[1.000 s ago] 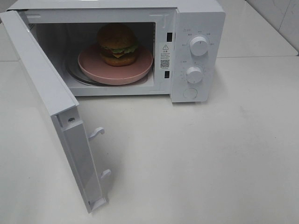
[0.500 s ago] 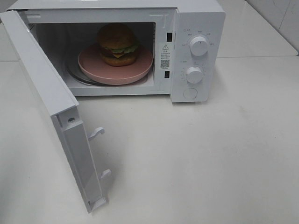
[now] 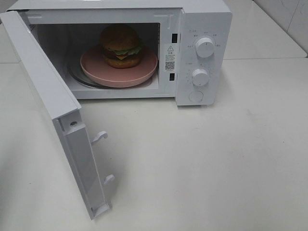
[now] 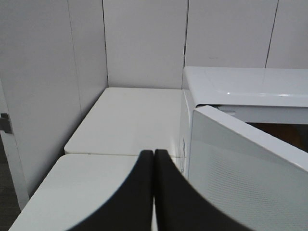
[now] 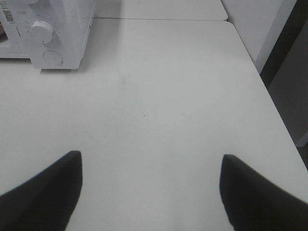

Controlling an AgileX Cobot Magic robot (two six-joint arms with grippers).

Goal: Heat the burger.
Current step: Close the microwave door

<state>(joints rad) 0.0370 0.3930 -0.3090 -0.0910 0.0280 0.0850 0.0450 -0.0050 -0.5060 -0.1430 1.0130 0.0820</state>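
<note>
Your left tool (image 4: 153, 155): fingers pressed flat together, nothing gripped. Your right tool (image 5: 150, 156): fingers spread wide apart, nothing held between.

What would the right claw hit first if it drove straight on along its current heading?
Probably the bare white table: the open right claw points at it with nothing between. The microwave sits off to one side, likely out of line.

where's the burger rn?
Exterior high view: the burger sits on the pink plate inside the microwave, upper left of centre, left of the control panel. The door stands open.
</note>
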